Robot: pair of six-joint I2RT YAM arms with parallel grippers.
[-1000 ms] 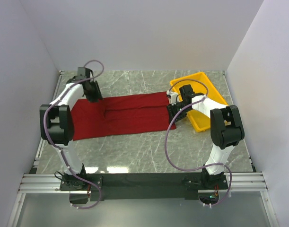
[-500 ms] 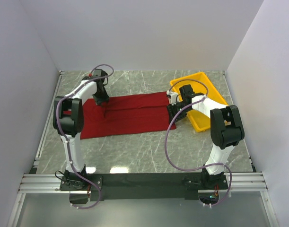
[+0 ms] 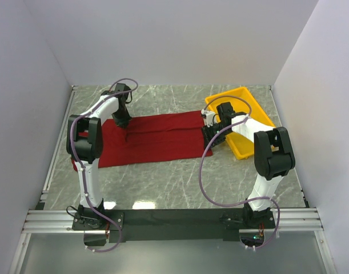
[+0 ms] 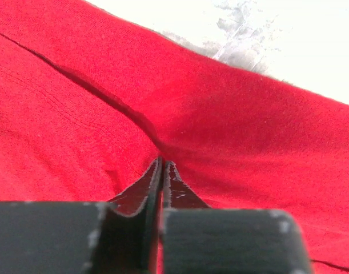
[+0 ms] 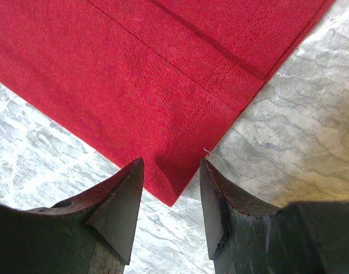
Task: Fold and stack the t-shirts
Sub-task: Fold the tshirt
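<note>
A red t-shirt [image 3: 151, 140] lies flat across the middle of the marble table, with a fold crease running along it. My left gripper [image 3: 123, 121] is at the shirt's far left edge. In the left wrist view its jaws [image 4: 163, 162] are shut, and the red cloth [image 4: 248, 114] puckers into a crease at their tips. My right gripper [image 3: 211, 138] is open at the shirt's near right corner. In the right wrist view that corner [image 5: 174, 191] lies flat between the spread fingertips of the gripper [image 5: 171, 162].
A yellow bin [image 3: 231, 93] stands at the back right, just behind the right arm. White walls close off the left, back and right. The left arm's elbow hangs over the shirt's left end. Bare marble [image 3: 180, 182] lies in front of the shirt.
The left arm has swung right, from the table's left edge to over the shirt's left end. Its gripper has shifted right and slightly nearer. The right arm has not moved.
</note>
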